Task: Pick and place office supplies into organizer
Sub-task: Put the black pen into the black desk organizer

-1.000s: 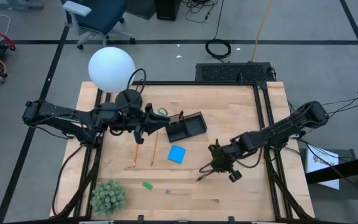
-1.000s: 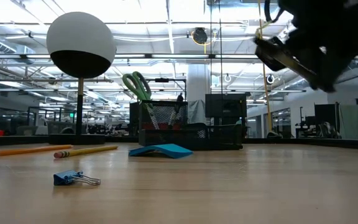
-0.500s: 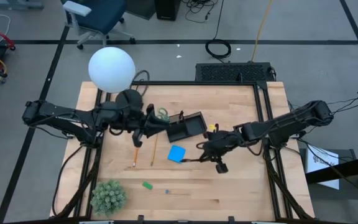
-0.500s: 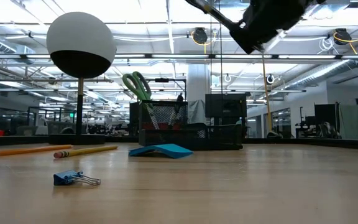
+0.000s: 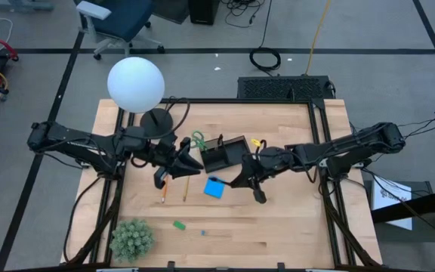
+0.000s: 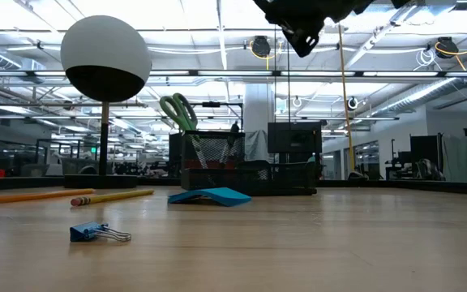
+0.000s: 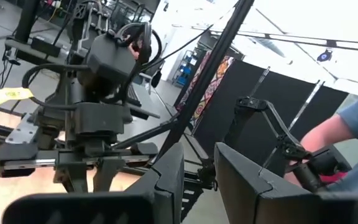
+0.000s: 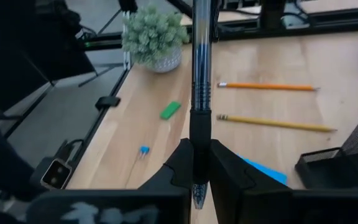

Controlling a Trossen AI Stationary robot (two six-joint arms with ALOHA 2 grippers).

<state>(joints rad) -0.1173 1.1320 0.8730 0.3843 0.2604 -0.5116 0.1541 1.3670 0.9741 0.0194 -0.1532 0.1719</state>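
Organizer [image 5: 226, 154], black mesh, is waiting at ten o'clock of the right gripper [image 8: 194, 167], which is clamping a dark pen [image 8: 199, 81] lengthwise (for dropping in); left gripper [image 5: 190, 162] is idling part-open, empty.

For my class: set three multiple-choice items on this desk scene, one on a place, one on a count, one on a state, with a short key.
1. Where are the green-handled scissors?
A. standing in the organizer
B. beside the plant
C. in the left gripper

2. How many pencils lie on the table?
A. one
B. two
C. four

3. What is the right gripper doing?
A. hanging open
B. gripping a pen
C. pressing the note pad

Key: 1 A, handles rise above the organizer's rim. 2 B, two pencils lie side by side. 3 B, the fingers close on the pen's barrel.
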